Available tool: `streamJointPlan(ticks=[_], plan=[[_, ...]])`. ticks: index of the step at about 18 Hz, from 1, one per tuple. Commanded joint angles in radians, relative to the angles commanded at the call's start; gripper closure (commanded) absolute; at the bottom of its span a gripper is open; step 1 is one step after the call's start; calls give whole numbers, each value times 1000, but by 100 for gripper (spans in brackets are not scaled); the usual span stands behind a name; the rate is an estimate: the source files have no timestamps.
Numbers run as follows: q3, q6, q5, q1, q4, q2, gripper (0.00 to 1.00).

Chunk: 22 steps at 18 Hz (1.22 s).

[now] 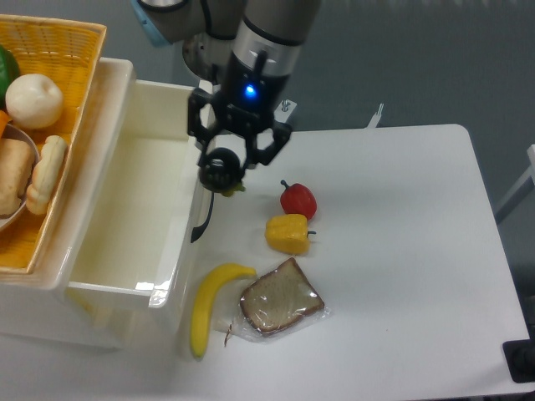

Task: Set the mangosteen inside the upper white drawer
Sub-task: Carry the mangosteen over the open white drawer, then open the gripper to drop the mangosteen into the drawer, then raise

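Observation:
The mangosteen [219, 170] is a near-black round fruit with a bit of green leaf showing at its lower right. My gripper [224, 165] is shut on it and holds it above the table, right beside the front of the upper white drawer [125, 251]. The drawer is pulled open and its inside looks empty. Its curved black handle [201, 219] shows just below the fruit. The fruit is over the drawer's front edge, not inside it.
A red pepper [298, 200], a yellow pepper [287, 233], a banana [211, 302] and a wrapped slice of bread [282, 297] lie on the white table to the right of the drawer. A yellow wicker basket [71, 50] with food sits at the upper left.

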Motion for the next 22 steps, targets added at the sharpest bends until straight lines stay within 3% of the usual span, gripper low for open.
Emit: streamJointPlan(ticks=[3, 5, 8, 12, 14, 15, 16, 22], plan=[[-5, -15, -2, -35, -2, 0, 77], [-5, -20, -3, -48, 1, -3, 68], [-5, -18, -3, -62, 1, -8, 63], [-5, -12, -2, -69, 1, -9, 49], [-6, -9, 0, -69, 3, -12, 31], [-8, -6, 3, -71, 6, -12, 8], [-8, -6, 3, -74, 8, -12, 2], [-8, -6, 0, -72, 6, -11, 0]])
